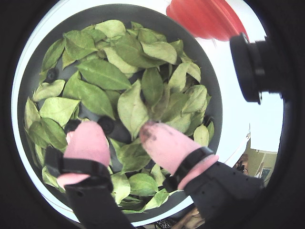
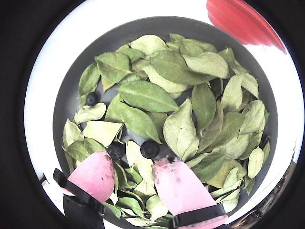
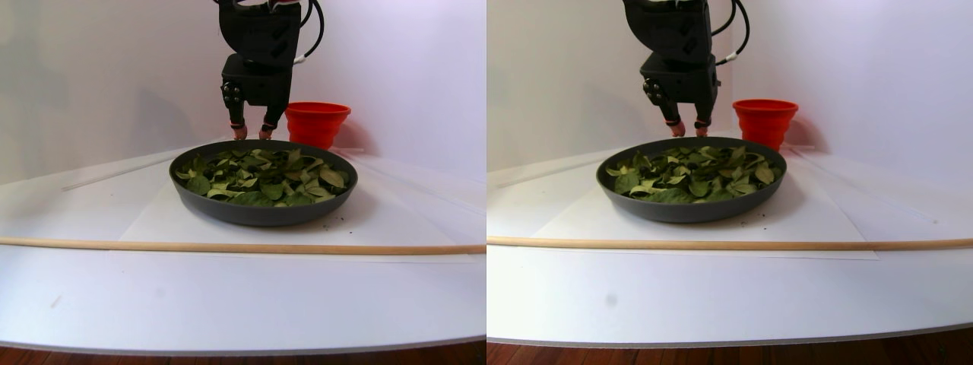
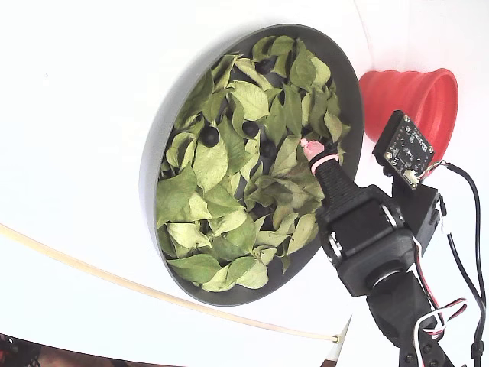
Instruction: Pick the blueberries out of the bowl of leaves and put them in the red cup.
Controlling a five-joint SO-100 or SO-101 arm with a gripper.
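1. White table [image 3: 228,296], carrying all items; thin wooden rod [image 3: 228,246] lying across the near side in the stereo pair view.
2. Dark grey bowl [image 2: 71,86], wide and shallow, resting on the table.
3. Green leaves [image 2: 147,95], loose and overlapping, covering most of the bowl floor.
4. Black arm housing [image 4: 367,237], at about 4 o'clock of the bowl in the fixed view.
5. Red cup [image 4: 416,95], outside the bowl just beside its rim, at about 1 o'clock in both wrist views.
6. Gripper [image 2: 133,171], pink-tipped, spread open above the leaves at 6 o'clock, empty.
7. Blueberries: one [image 2: 149,148] and another [image 2: 116,151] just ahead of the fingertips, a third [image 2: 91,98] at about 9 o'clock.
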